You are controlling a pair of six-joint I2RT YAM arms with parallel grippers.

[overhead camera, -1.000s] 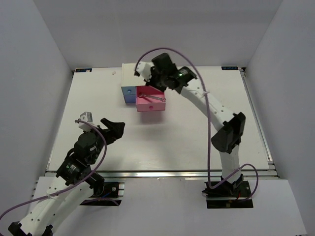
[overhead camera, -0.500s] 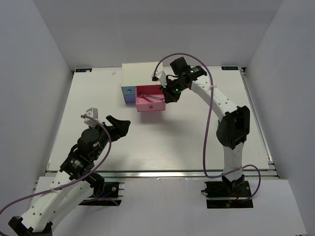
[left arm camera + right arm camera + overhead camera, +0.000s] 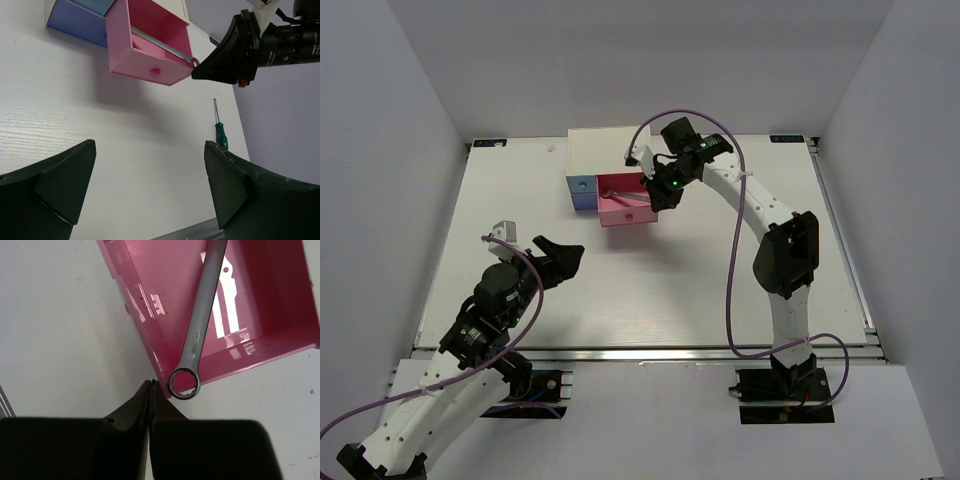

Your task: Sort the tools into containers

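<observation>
Wrench [image 3: 200, 325] lies slanted in the open pink drawer [image 3: 270, 290], ring end on its corner. My right gripper [image 3: 151, 386], clenched empty, sits beside that corner; my left gripper [image 3: 150, 147] gapes wide.

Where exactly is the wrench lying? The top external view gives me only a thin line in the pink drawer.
Observer: The right wrist view shows the wrench slanting across the pink drawer, its ring end propped on a front corner of the rim.
Operator: Is the right end effector gripping it?
Observer: No. The right end effector is shut and empty, its tips just outside that corner.
Operator: Any tools outside the drawers?
Observer: The left wrist view shows a green-handled screwdriver lying on the table, apart from the drawer.
</observation>
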